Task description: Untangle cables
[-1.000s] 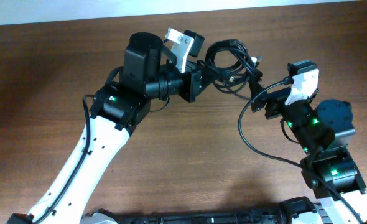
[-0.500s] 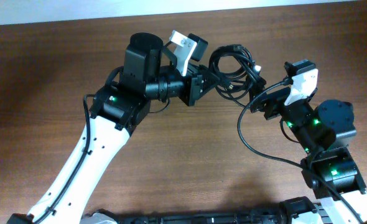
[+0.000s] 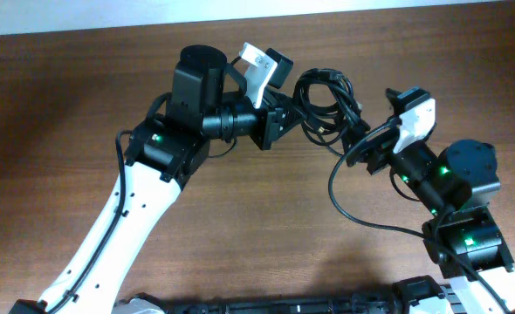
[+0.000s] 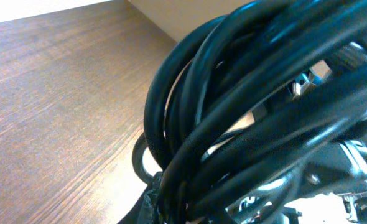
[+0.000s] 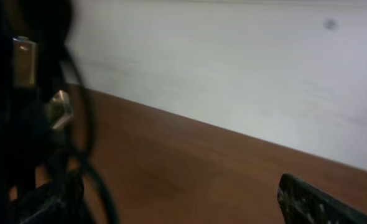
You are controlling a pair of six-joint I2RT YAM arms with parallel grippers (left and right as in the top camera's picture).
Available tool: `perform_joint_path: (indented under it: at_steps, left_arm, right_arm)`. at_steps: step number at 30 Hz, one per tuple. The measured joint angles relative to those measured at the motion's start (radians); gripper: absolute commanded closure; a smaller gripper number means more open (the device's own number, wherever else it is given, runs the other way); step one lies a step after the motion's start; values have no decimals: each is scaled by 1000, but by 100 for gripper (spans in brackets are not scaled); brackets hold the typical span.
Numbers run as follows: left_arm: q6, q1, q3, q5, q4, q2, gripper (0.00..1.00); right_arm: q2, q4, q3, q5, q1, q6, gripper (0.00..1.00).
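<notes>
Here's the knot of thin black flexible cables, a bunch of overlapping loops held up over the far middle of the brown wood-grain table. In the left wrist view the cables fill the picture as a thick sheaf of glossy strands right against the lens. The left gripper has them: black fingers pinched down narrow on the left side of the bundle, and that pinch has not loosened over the last second. The change is on the other side. The right gripper has crept in from the right, jaws spread as wide as they go and nothing between them, while the left arm has tipped the bundle slightly toward it. From the right wrist camera the cables loom as a dark mass at the left edge with small metal plugs glinting. One fingertip sits low on the right, so the loops are just off the open mouth, not clearly inside. My read: this is the approach for a second grip, so the two arms can pull strands apart. Nothing looks untangled yet, and the risk is closing on several strands at once rather than one
</notes>
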Motion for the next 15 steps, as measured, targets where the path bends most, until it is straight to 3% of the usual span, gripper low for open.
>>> perform_joint_path:
  at_steps: [8,15]
  left_arm:
    - [1,-1,0,1,25,-14,100]
    - [3,-53,0,-27,60,-19,100]
  right_arm:
    - [0,68,0,-235,0,-29,1]
    - [0,97,0,-327,-1,-40,1]
